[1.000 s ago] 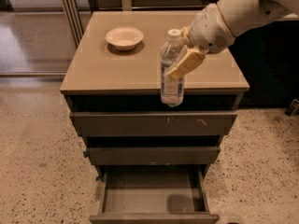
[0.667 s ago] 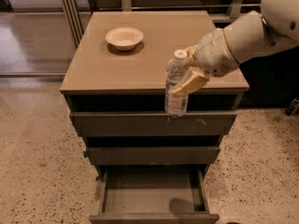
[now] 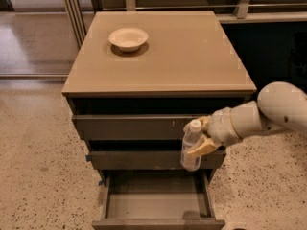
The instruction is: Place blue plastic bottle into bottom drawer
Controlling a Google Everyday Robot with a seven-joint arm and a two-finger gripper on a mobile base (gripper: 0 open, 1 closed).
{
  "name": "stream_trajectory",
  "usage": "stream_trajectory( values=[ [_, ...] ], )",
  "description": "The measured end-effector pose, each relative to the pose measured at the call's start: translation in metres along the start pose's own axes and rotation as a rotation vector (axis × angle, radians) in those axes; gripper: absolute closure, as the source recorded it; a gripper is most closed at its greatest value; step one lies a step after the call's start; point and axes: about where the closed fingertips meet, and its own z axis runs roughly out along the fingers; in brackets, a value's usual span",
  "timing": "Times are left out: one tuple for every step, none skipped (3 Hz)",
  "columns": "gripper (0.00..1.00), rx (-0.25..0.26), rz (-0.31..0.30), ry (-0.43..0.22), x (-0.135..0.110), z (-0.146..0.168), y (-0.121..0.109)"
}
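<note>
My gripper (image 3: 200,139) is shut on the blue plastic bottle (image 3: 191,146), a small clear bottle with a white cap, and holds it upright in front of the cabinet's upper and middle drawer fronts. The bottle hangs above the right part of the bottom drawer (image 3: 158,206), which is pulled open and shows a flat grey inside. My white arm comes in from the right.
A cream shallow bowl (image 3: 128,38) sits on the cabinet top (image 3: 192,51) at the back left. The scratched upper drawer (image 3: 129,127) and the middle drawer (image 3: 139,159) are shut. Speckled floor lies on both sides; a dark wall stands at the right.
My gripper has carried the bottle down and to the right, from the front edge of the cabinet top to in front of the drawers, above the open bottom drawer.
</note>
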Motion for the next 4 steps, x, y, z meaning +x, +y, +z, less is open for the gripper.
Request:
stream_trajectory(
  values=[
    [1.00,-0.092,0.104,0.027,0.065,0.051,0.044],
    [1.00,-0.087,0.085,0.036,0.069,0.055,0.044],
    [1.00,-0.042,-0.005,0.024,0.108,0.087,0.040],
    [1.00,-0.017,-0.047,-0.018,0.162,0.140,0.028]
  ],
)
